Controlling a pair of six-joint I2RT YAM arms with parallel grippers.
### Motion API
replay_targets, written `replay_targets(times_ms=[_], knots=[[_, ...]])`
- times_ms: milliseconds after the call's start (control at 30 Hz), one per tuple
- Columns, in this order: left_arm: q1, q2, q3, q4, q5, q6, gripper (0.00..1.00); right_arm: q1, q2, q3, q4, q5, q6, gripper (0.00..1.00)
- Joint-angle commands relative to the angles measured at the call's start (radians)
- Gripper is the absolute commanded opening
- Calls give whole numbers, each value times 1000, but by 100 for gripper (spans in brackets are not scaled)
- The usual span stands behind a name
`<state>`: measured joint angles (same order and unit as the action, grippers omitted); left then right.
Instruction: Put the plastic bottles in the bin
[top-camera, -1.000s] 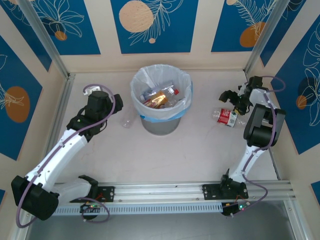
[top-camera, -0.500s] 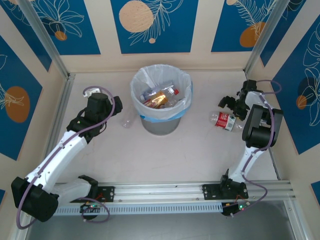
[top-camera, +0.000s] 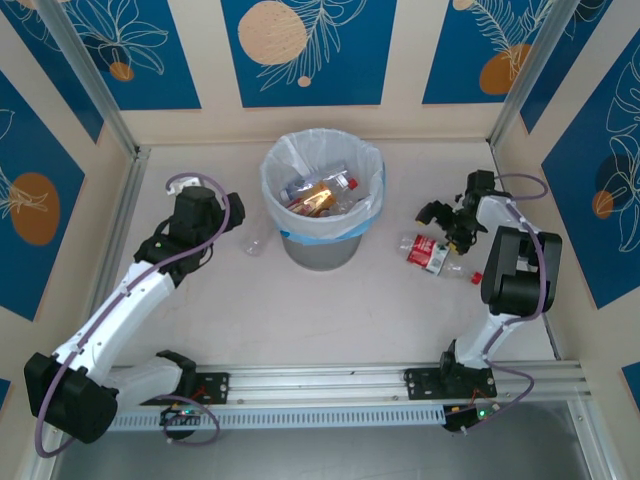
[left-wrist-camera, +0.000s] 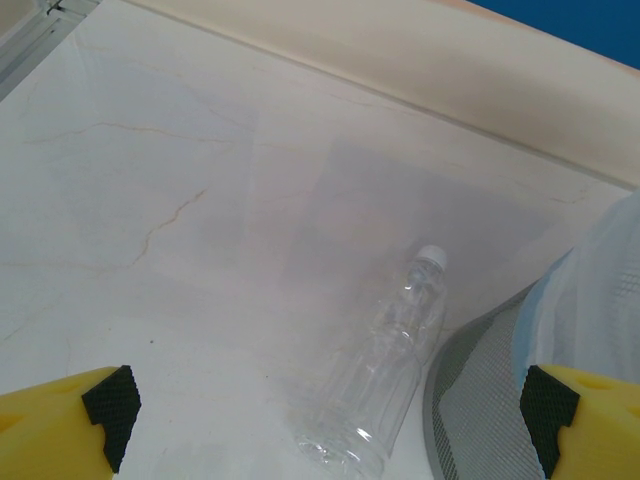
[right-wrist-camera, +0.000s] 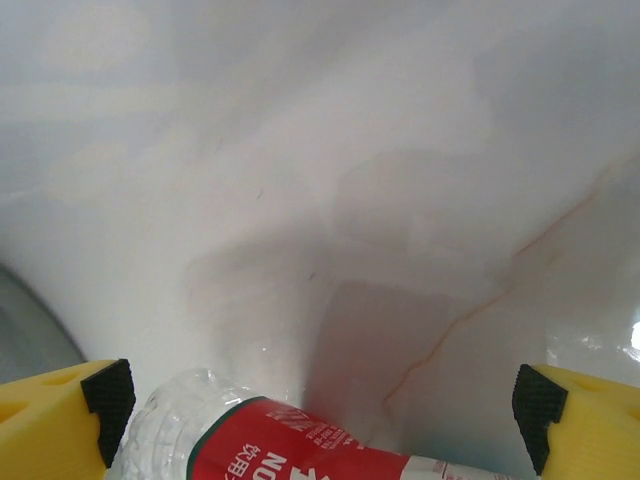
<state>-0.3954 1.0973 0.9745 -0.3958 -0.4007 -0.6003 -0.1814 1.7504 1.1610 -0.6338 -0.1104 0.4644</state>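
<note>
left claw (left-wrist-camera: 330, 405) wide open near clear bottle (left-wrist-camera: 385, 375), right claw (right-wrist-camera: 318, 400) wide open near red-label bottle (right-wrist-camera: 300, 445), both empty

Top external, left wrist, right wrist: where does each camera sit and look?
Top external: above and behind the bases, looking down at the bin, left tool and right tool.
Left wrist: on the left arm, facing a clear bottle beside the bin; yellow fingers at both edges.
Right wrist: on the right arm, facing a red-labelled bottle; yellow fingers at both edges.
Shared: both bottles also show from above.
</note>
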Motion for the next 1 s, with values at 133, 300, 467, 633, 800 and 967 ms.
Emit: replay_targets(times_ms=[133,300,467,633,800,967], knots=[[22,7,-12,21,15,19,99,75,-121,-91,-4,55,23,100],[29,7,-18,25,21,16,99,189,-202,-73,-73,125,-196,99],[34,12,-31,36,33,4,99,327,-168,-30,-197,420,-206,100],[39,20,-26,38,41,15,99,412,-113,-14,-274,633,-243,100],[45,21,-25,42,47,17,99,427,-53,9,-262,671,-285,100],[47,14,-34,38,50,9,99,443,20,46,-248,653,-308,100]])
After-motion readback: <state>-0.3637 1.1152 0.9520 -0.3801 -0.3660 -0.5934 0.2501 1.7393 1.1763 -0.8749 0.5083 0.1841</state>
